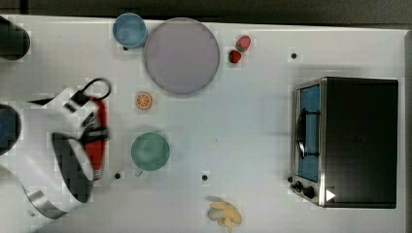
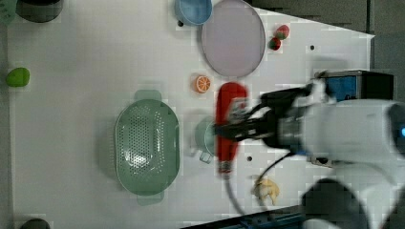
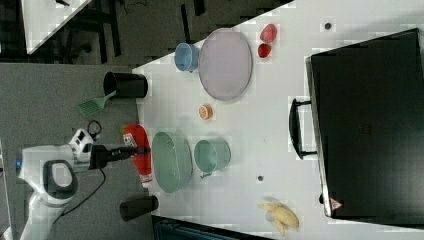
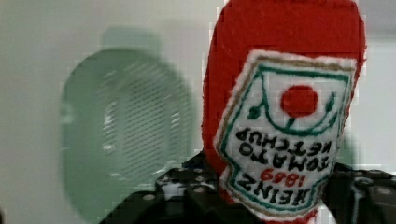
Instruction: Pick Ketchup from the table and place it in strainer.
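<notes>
I have the Ketchup (image 2: pixel 230 125) clamped in my jaws, which grip the soft red bottle across its middle, just below the label, so it hangs balanced with neither end dragging. In the left view it is lifted clear of the white tabletop (image 2: pixel 71 119), lying lengthwise, cap end toward the near edge, over the teal cup (image 2: pixel 204 138) and just beside the strainer (image 2: pixel 147 145). My gripper (image 2: pixel 232 128) reaches in from the left view's right. The strainer sits empty with its oval long side running parallel to the bottle, so I judge the bottle should fit without turning. What remains is to carry it sideways over the rim, then let go. The orange slice (image 2: pixel 202 84) and plate (image 2: pixel 233 38) lie out of the way.
</notes>
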`<state>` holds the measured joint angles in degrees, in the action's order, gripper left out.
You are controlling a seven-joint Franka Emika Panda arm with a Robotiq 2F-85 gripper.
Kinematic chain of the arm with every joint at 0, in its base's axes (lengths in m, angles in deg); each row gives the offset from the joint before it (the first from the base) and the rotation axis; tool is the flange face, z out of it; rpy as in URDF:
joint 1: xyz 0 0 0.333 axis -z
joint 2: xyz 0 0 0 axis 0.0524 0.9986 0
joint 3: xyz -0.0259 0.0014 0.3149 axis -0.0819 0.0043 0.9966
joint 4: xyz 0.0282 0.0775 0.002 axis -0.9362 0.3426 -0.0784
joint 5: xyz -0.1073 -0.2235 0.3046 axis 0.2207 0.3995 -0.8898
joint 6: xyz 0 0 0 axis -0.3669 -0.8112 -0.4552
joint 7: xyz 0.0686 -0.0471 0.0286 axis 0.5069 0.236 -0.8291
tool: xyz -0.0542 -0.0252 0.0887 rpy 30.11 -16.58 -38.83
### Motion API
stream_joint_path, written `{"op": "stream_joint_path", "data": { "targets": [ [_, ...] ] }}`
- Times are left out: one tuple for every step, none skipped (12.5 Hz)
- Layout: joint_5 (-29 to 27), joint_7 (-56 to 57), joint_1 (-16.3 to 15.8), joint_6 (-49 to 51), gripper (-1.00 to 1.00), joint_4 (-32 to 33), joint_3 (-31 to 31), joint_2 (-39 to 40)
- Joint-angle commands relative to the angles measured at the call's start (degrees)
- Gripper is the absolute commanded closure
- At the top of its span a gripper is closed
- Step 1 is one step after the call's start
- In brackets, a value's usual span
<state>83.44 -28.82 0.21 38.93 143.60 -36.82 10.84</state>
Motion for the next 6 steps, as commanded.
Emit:
{"op": "stream_joint_path", "data": {
  "targets": [
    [0.0,-18.1,-1.4,-6.9,-0.21,0.6,3.8,3.6],
    [0.4,-20.5,-1.8,-8.8,-0.21,0.7,4.7,6.0],
    [1.3,-22.0,-2.5,-10.3,-0.21,0.6,5.1,8.3],
    [2.4,-22.7,-3.2,-12.4,-0.21,0.6,5.1,10.5],
    [3.2,-23.5,-3.8,-15.0,-0.21,0.7,5.1,12.7],
    [4.1,-23.9,-4.2,-17.2,-0.21,0.7,4.9,14.8]
  ]
}}
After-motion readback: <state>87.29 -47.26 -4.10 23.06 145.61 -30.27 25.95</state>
